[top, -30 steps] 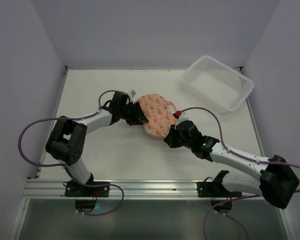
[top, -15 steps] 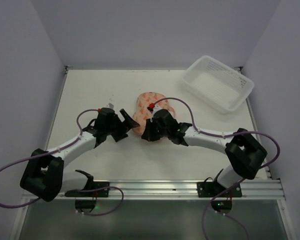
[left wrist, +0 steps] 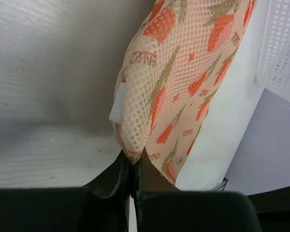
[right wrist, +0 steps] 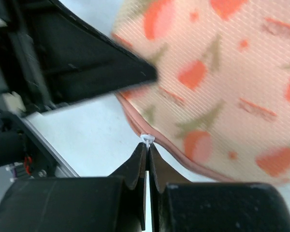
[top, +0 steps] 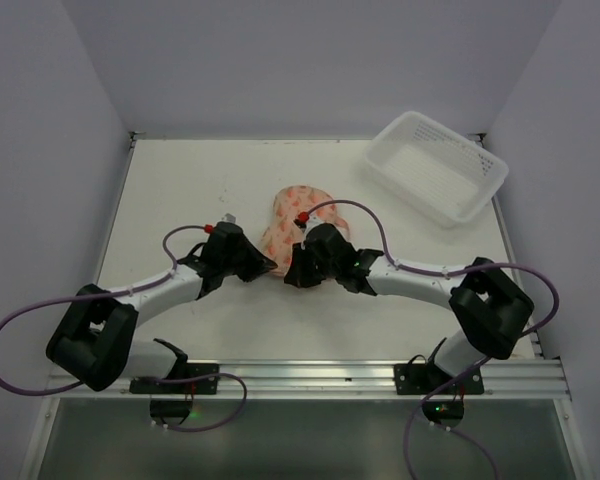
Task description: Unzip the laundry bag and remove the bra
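Observation:
The laundry bag (top: 292, 208), peach-pink mesh with orange print, lies closed at mid-table. My left gripper (top: 269, 266) is at its near-left edge; the left wrist view shows its jaws (left wrist: 133, 158) shut on a fold of the bag's fabric (left wrist: 179, 72), just below a small white tag (left wrist: 117, 102). My right gripper (top: 293, 272) sits at the bag's near edge. In the right wrist view it (right wrist: 147, 145) is shut on the small white zipper pull (right wrist: 147, 139) at the pink zipper rim (right wrist: 135, 123). The bra is hidden.
A white slotted plastic basket (top: 435, 165) stands at the back right, and its corner (left wrist: 280, 48) shows in the left wrist view. The left gripper's black body (right wrist: 87, 63) lies close to the right gripper's left. Grey walls enclose the table.
The left gripper opened wide, moved toward the near side to the bag's near-left edge and shut on its fabric. The right arm swung in over the bag's near edge a second ago, and is moving now.

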`<state>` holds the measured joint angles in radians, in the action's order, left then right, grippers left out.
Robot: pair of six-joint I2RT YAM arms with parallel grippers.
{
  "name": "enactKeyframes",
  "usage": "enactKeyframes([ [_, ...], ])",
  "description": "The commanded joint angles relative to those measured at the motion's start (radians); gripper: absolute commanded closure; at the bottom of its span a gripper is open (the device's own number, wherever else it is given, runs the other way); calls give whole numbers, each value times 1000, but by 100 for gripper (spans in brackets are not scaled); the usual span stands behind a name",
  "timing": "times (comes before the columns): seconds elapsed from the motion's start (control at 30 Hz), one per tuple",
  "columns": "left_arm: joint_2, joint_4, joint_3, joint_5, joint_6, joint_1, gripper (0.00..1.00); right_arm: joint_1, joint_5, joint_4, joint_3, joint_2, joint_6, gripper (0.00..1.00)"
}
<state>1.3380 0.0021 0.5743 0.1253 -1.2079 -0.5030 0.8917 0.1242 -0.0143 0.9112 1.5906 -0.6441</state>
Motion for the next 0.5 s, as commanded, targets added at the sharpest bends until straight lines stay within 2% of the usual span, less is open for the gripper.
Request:
enactKeyframes([
  [0.0, -25, -1, 15, -73, 51, 12, 100, -14, -89, 46, -70, -125, 6, 100],
  [0.07, -31, -43, 10, -61, 76, 24, 100, -43, -95, 74, -147, -171, 1, 100],
  [0.17, -51, -74, 13, -33, 143, 46, 100, -170, -97, 146, -247, -277, -14, 100],
  [0.27, -60, -152, 56, -18, 279, 69, 100, -253, -107, 210, -319, -406, 7, 100],
  [0.33, -59, -200, 84, -55, 332, 80, 100, -267, -123, 252, -336, -474, 23, 100],
  [0.47, -28, -249, 151, -78, 439, 118, 100, -270, -88, 260, -319, -489, 44, 100],
])
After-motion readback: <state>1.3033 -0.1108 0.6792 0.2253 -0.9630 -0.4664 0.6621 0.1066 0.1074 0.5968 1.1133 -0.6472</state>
